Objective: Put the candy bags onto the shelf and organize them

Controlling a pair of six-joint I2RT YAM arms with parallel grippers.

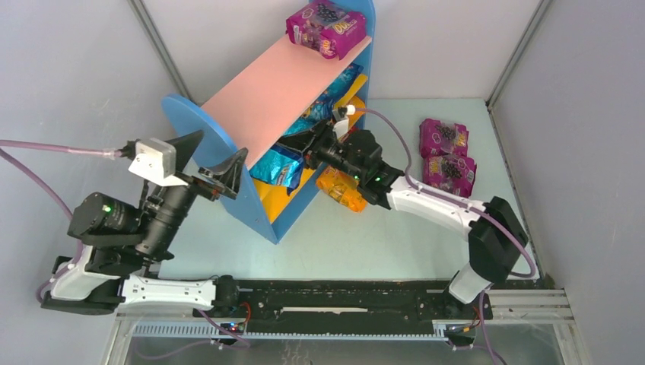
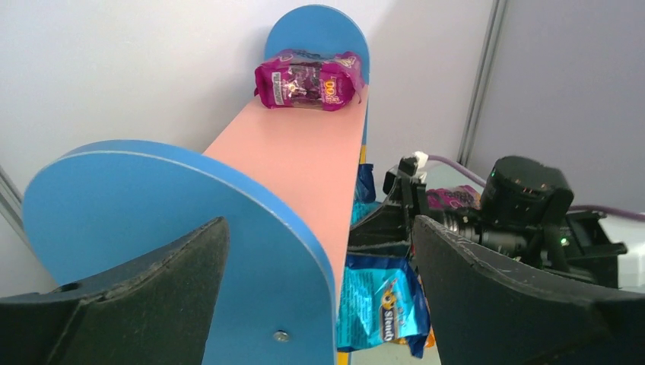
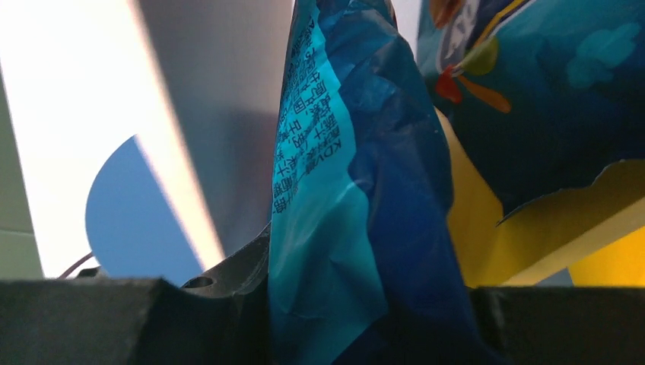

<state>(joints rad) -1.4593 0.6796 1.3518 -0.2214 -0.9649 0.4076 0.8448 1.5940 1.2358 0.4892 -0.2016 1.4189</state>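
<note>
The shelf (image 1: pixel 258 91) has blue side panels, a pink top and yellow lower boards. One purple candy bag (image 1: pixel 328 26) lies on the far end of the top, and it also shows in the left wrist view (image 2: pixel 308 80). My right gripper (image 1: pixel 310 150) is shut on a blue candy bag (image 3: pixel 342 190) at the shelf's open front, by the yellow boards. That bag (image 1: pixel 278 167) sticks out of the shelf. More blue bags (image 1: pixel 335 95) lie further in. My left gripper (image 1: pixel 217 156) is open, its jaws in the air in front of the near blue panel (image 2: pixel 190 228).
An orange bag (image 1: pixel 342 190) lies on the table under my right wrist, beside the shelf. Two purple bags (image 1: pixel 443 137) (image 1: pixel 450 173) lie on the table at the right. Grey walls close in the left, back and right.
</note>
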